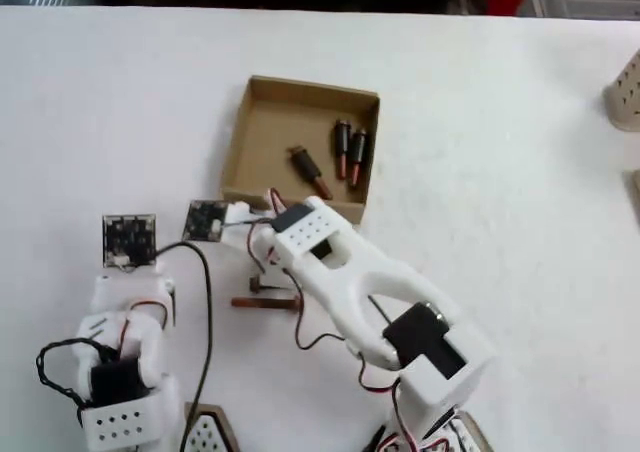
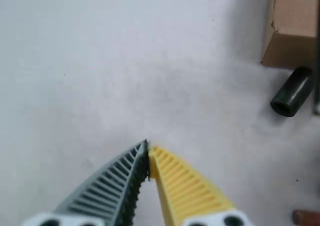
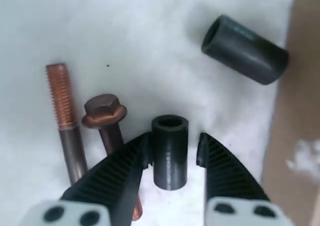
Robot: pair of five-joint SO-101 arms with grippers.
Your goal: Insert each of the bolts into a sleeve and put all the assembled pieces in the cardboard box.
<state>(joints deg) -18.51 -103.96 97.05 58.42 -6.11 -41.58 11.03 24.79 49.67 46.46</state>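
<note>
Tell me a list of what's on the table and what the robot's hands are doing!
box: three pieces inside
bolts: two, loose on the table, side by side
right hand: open around a sleeve
other sleeve: lying beside the box
left hand: shut, empty, over bare table

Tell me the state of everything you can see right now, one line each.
cardboard box: open-topped, holds three assembled pieces.
left gripper: shut, empty.
right gripper: open, fingers on either side of the near sleeve.
near sleeve: empty, no bolt in it.
far sleeve: empty, lying on the table beside the box.
bolts: two, loose on the table, not sleeved.
</note>
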